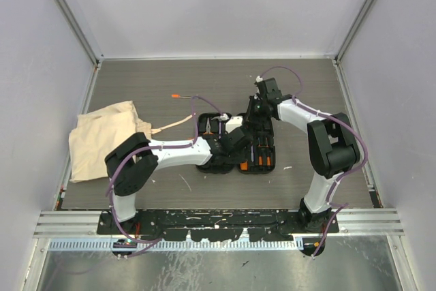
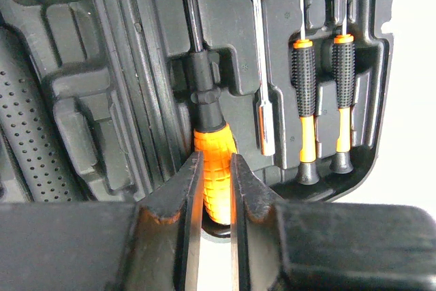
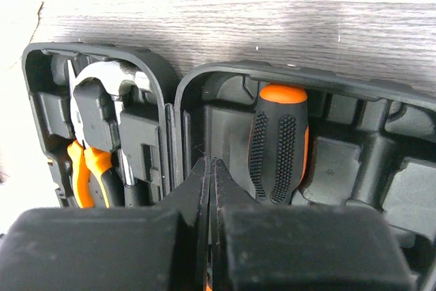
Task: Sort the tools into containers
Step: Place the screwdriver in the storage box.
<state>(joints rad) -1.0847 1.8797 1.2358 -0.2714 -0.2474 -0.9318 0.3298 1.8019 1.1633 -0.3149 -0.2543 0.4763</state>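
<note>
The black tool case (image 1: 255,161) lies open at the table's middle, its two moulded halves side by side. My left gripper (image 2: 216,159) is shut on the orange handle of a screwdriver (image 2: 212,189) that lies in a slot of the case (image 2: 102,86). Beside it, two small black-and-orange screwdrivers (image 2: 304,100) and a steel-shafted driver (image 2: 262,73) sit in their slots. My right gripper (image 3: 210,161) is shut and empty, over the case's middle ridge. The hammer (image 3: 109,80), the pliers (image 3: 88,175) and a fat black-and-orange screwdriver (image 3: 278,144) lie in the case (image 3: 225,80). A thin orange-tipped driver (image 1: 178,97) lies on the table.
The beige cloth bag (image 1: 105,138) lies flat at the left, its strap reaching toward the case. A thin pale stick (image 1: 184,182) lies in front of the case. Both arms (image 1: 177,151) meet over the case. Grey walls enclose the table.
</note>
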